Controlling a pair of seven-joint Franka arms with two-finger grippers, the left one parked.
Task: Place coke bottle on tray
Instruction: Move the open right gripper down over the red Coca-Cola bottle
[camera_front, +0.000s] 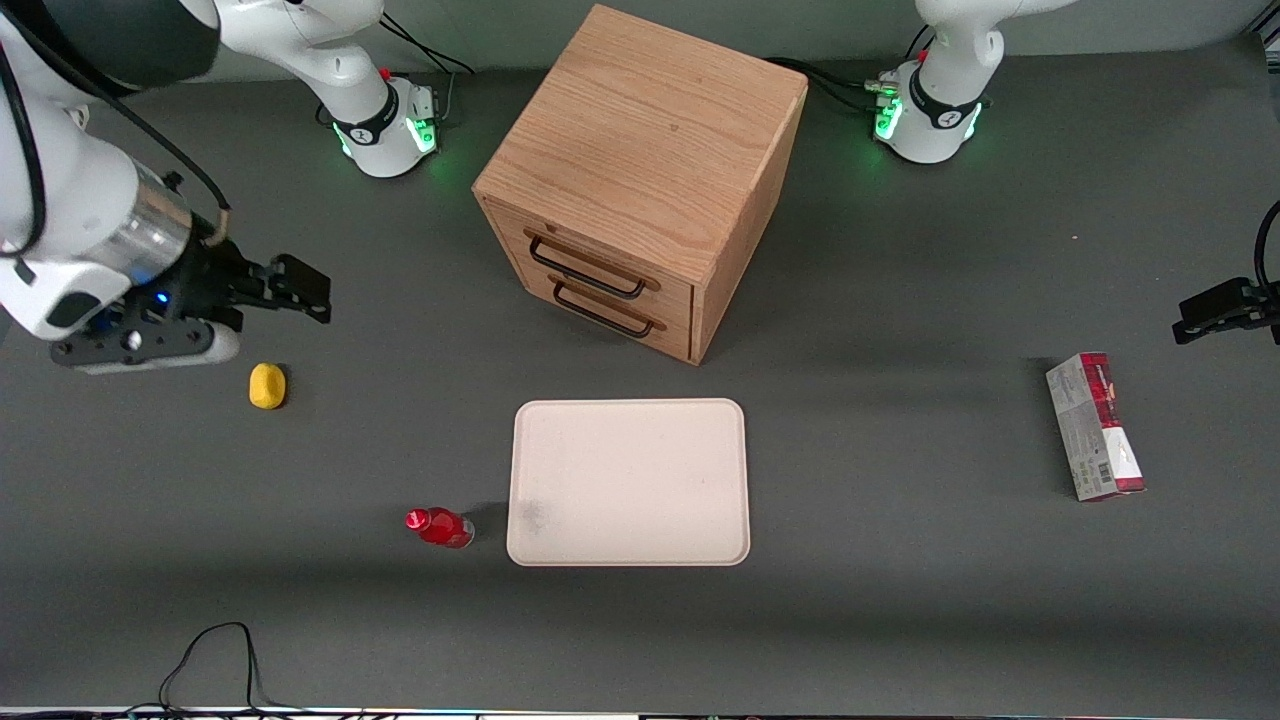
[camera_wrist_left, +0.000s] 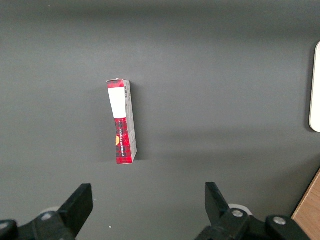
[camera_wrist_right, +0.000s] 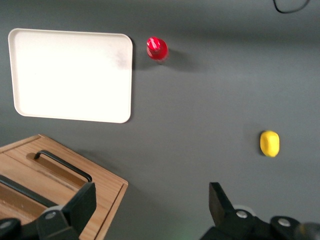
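End effector open, raised near table's working-arm end, coke bottle upright beside tray.

open claw above bare table, yellow lump between it and coke bottle

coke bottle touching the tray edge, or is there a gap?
Apart. The front view shows grey table between the coke bottle and the tray. The gripper hangs open near the yellow lump.

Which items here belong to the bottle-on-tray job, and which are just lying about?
Job: coke bottle standing on the table beside the tray; gripper, open, above the table near the lemon.
Lying about: yellow lemon, wooden drawer cabinet, red-and-grey carton.
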